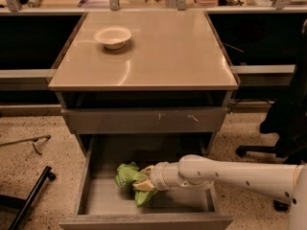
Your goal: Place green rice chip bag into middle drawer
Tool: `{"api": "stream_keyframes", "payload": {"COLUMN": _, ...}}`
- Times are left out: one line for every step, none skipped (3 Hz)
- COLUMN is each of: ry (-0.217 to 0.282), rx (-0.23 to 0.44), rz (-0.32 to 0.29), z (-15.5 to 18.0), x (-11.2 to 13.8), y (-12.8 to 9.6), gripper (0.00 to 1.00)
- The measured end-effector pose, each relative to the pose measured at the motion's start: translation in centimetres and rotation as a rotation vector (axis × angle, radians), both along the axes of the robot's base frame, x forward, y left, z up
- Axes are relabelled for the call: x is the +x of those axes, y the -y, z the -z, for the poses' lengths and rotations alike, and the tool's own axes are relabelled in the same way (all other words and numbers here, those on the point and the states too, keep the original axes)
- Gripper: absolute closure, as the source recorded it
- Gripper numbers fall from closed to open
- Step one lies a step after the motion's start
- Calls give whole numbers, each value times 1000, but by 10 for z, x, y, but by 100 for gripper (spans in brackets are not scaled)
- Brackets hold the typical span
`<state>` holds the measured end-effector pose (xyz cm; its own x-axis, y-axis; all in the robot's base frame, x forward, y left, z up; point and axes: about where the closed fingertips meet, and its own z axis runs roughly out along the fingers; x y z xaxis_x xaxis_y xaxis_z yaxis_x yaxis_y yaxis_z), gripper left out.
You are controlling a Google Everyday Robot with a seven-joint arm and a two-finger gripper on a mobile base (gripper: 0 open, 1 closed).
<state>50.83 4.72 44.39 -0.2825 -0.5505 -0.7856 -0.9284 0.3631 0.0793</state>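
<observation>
A speckled floor (24, 176) runs under a tan-topped cabinet (182, 56), where a cream bowl (113, 36) sits toward the back left corner. Below the top, a grey drawer front with whitish scratches (144, 120) is closed. Below that, the middle drawer (100, 200) stands pulled out toward me. The white arm (240, 174) reaches in from the right, and the gripper (145, 184) is down inside the drawer, left of centre, its tip buried in the green rice chip bag (125, 175). From where I stand I cannot tell whether it is clamped on the foil or only pressed into it. The bag is already within the drawer walls, low over the grey floor or resting on it; which, I cannot make out. To finish well, I'd say the bag should be let go only once it is settled flat, away from the front lip. Then the arm should lift straight up and clear before drawing back, so the crumpled foil doesn't snag and ride out with it.
</observation>
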Motion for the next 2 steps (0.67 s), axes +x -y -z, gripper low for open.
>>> {"api": "stream_keyframes", "payload": {"ry": -11, "rx": -5, "rz": 17, "z": 9, "x": 0, "y": 1, "gripper": 100}}
{"api": "stream_keyframes", "payload": {"ry": -33, "rx": 4, "rz": 44, "z": 26, "x": 6, "y": 4, "gripper": 100}}
